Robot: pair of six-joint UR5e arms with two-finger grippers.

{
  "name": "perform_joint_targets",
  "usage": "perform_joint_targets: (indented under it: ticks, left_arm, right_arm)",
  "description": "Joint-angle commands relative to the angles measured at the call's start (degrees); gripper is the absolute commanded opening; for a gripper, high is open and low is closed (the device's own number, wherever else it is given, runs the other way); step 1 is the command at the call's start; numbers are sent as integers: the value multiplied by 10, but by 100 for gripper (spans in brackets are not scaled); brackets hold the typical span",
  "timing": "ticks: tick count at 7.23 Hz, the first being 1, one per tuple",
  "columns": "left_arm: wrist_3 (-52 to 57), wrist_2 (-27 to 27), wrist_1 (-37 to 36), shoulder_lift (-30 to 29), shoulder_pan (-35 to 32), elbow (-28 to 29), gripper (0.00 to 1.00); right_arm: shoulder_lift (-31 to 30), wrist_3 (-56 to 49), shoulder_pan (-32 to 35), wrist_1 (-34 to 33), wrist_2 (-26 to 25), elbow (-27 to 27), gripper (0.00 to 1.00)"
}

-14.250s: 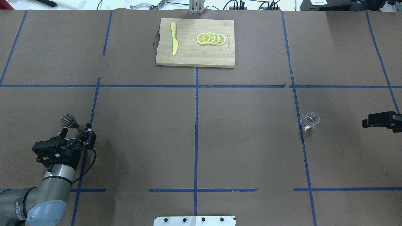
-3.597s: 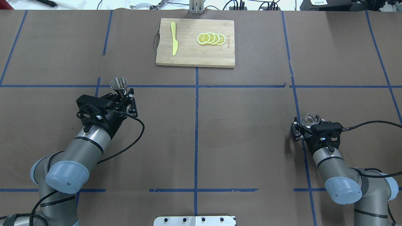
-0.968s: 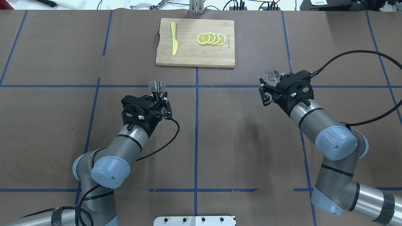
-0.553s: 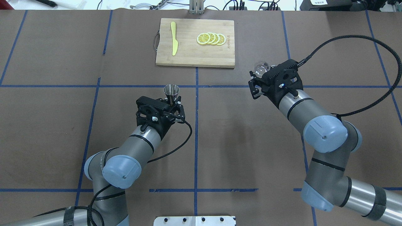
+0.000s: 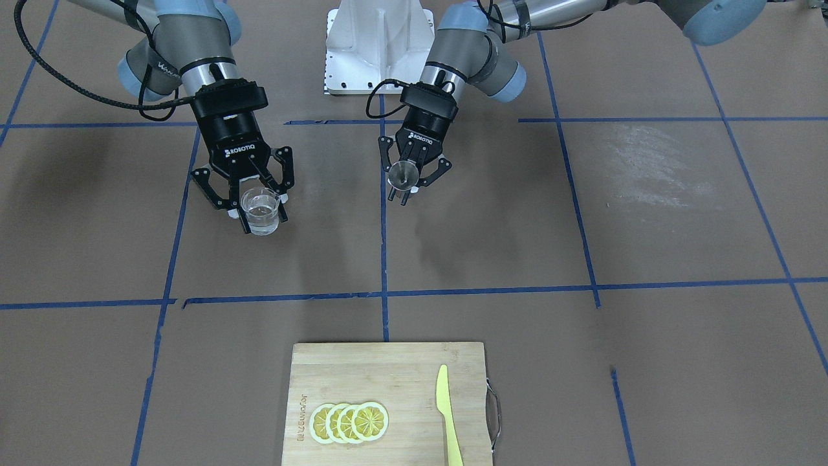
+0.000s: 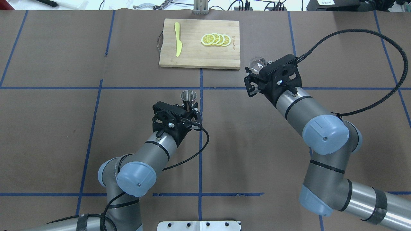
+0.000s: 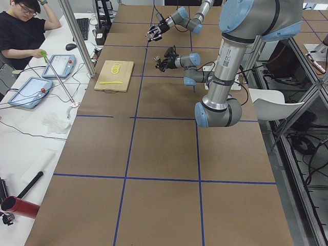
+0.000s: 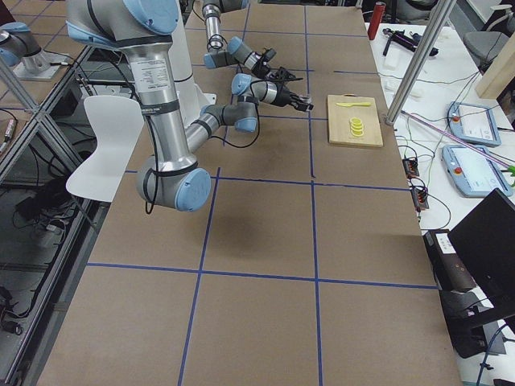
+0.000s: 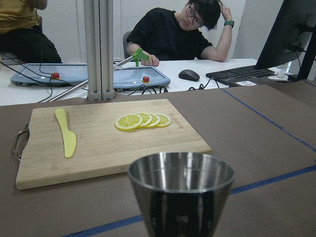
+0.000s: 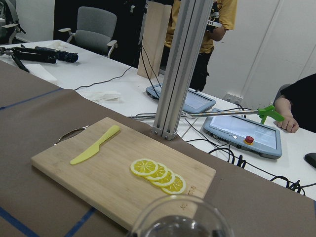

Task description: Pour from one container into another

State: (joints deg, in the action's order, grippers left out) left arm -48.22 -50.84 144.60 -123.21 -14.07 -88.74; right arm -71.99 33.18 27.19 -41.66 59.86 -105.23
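Your right gripper [image 5: 259, 208] is clamped around the upright cup [image 5: 262, 219]; your left gripper [image 5: 407, 188] pinches the jigger [image 5: 403, 173] between its tips.

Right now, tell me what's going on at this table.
The left gripper holds the steel jigger, the right gripper the clear glass cup. Both are upright and well apart, so no pouring yet. A cutting board with lemon slices and a yellow knife lies farther out.
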Motion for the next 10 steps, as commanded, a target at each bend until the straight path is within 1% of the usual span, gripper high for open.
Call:
perform_joint_targets:
  ticks: [1,3,4,5,6,7,8,9,10]
  left_arm:
    - [23,-8,1,-25,2,18,0]
    - [39,-38,1,-34,2,19,0]
    - [39,-40,2,-34,2,19,0]
    - [44,-55,2,-36,0,19,0]
    - [44,-57,2,-36,-3,21,0]
    - [44,-58,2,-36,-6,21,0]
    - [44,-74,2,-37,-12,21,0]
    - [44,-76,3,-37,-12,21,0]
    - [44,-78,3,-38,-12,21,0]
  right_arm:
    - [19,20,-11,-17,0,-7,0]
    - [49,19,-21,-55,0,-9,0]
    - [49,19,-24,-70,0,-17,0]
    - [48,15,-24,-76,0,-22,0]
    - [46,12,-27,-78,3,-34,0]
    - [43,7,-34,-78,2,-36,0]
    - [41,3,-42,-78,1,-36,0]
    - [41,0,-44,-78,0,-36,0]
    - [42,-23,-44,-78,-1,-36,0]
